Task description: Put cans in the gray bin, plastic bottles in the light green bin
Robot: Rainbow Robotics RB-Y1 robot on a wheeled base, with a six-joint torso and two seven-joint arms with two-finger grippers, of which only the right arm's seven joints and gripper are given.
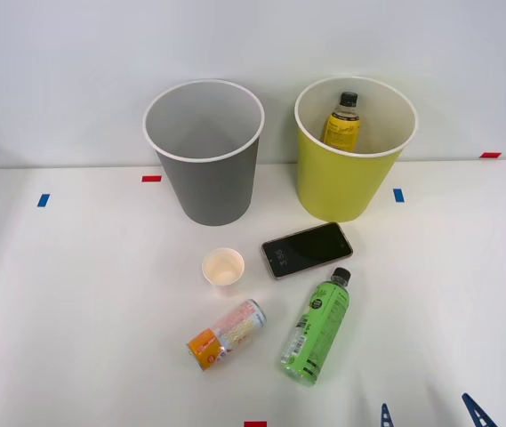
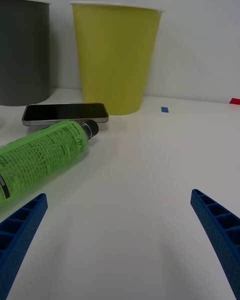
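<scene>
Low over the white counter [image 1: 75,294], the right gripper [image 2: 120,240] hovers with its fingers [image 2: 220,232] spread wide and empty. Just beside them lies the green bottle [image 1: 316,331], near the can [image 1: 227,334]. Inside the light green bin [image 1: 346,182] stands the amber bottle [image 1: 342,123].

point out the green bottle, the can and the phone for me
green bottle [image 1: 316,327], front view, on the middle of its printed label
can [image 1: 227,334], front view, on its patterned body, near the orange end
phone [image 1: 307,249], front view, on the middle of its dark screen
</scene>
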